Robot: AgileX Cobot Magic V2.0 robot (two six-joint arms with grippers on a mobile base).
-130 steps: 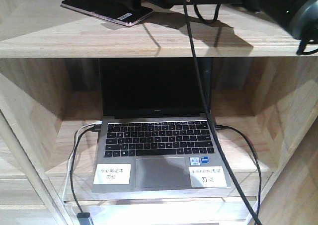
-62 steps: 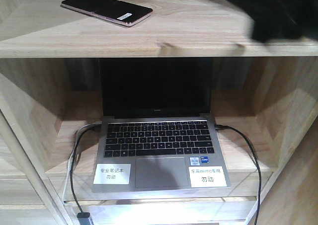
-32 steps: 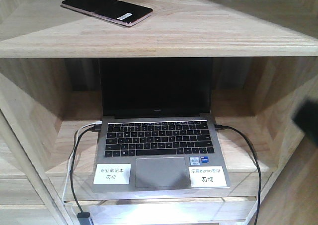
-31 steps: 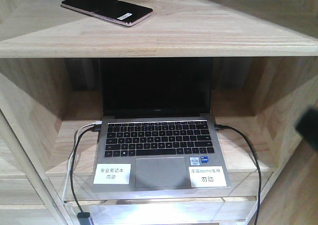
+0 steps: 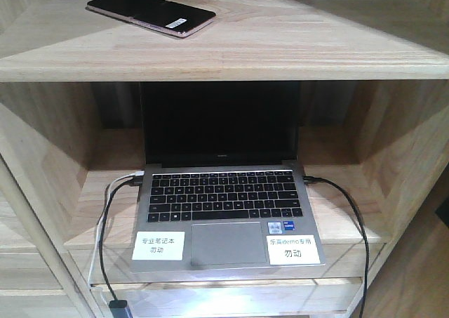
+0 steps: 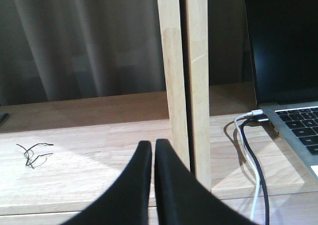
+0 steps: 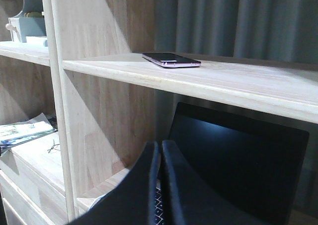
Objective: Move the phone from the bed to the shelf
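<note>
Phone [image 5: 150, 12] flat on the shelf's [image 5: 280, 48] upper board, far left.

Both grippers are closed with nothing between their fingers: the left gripper [image 6: 153, 153] low by an upright post, the right gripper [image 7: 160, 155] below the phone's board. An open laptop [image 5: 226, 191] with cables sits one tier down.

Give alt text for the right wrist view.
A black phone lies flat on a pale wooden shelf, untouched. Below it stands an open laptop with a dark screen; the right gripper sits low in the foreground, fingers shut and empty.
</note>
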